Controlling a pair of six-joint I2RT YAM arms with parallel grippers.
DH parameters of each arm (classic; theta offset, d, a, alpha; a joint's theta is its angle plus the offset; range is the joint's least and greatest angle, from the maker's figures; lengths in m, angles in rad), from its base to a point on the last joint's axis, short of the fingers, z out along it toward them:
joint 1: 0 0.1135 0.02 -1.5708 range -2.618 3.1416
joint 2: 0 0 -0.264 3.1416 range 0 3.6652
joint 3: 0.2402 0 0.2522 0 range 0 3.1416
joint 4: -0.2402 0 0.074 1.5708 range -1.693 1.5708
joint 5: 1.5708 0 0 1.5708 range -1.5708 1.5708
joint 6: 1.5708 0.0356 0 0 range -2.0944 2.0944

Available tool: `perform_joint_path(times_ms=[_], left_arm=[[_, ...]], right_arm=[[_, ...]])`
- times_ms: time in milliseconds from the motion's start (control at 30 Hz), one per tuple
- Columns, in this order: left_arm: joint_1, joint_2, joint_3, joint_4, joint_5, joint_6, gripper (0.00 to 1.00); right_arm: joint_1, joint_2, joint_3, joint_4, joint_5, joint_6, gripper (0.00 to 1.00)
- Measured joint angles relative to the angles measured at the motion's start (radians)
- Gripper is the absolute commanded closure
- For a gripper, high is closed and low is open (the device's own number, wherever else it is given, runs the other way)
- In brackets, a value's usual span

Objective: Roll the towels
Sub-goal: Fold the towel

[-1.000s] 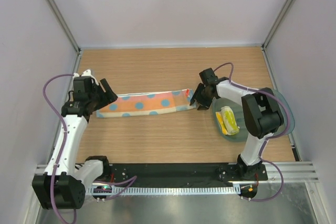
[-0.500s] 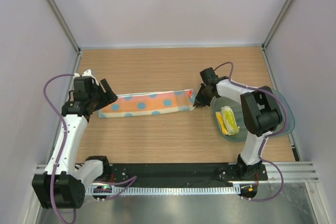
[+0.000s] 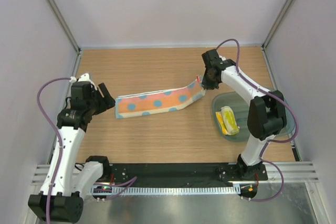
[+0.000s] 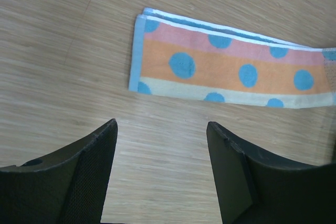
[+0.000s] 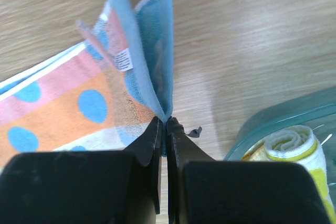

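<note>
The light blue spotted towel (image 3: 157, 102) lies folded into a long strip across the table; it also shows in the left wrist view (image 4: 231, 69). My right gripper (image 3: 206, 82) is shut on its right end (image 5: 152, 72) and holds that end lifted off the wood. My left gripper (image 3: 106, 99) is open and empty, just left of the strip's left end, its fingers (image 4: 84, 177) above bare wood. The yellow towel (image 3: 229, 120) lies rolled in the clear bluish tub (image 3: 283, 109); its end shows in the right wrist view (image 5: 294, 148).
The tub stands at the right side of the table, near the right arm's base; its rim shows in the right wrist view (image 5: 262, 124). White walls enclose the table on three sides. A black rail (image 3: 173, 172) runs along the near edge.
My right gripper has closed on the towel's right end, lifted it and pulled it back and right. The whole strip has shifted right and tilted. My left gripper has stayed open near the left end.
</note>
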Motion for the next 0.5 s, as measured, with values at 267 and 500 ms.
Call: perform_joint_path(times_ms=[267, 500], left_arm=[[-0.002, -0.061, -0.006, -0.051, -0.028, -0.011, 0.30], [-0.005, -0.104, -0.026, -0.058, -0.072, -0.011, 0.30]], right_arm=[[0.205, 0.051, 0.241, -0.068, 0.064, -0.109, 0.99], [0.388, 0.181, 0.482, -0.106, 0.069, -0.149, 0.99]])
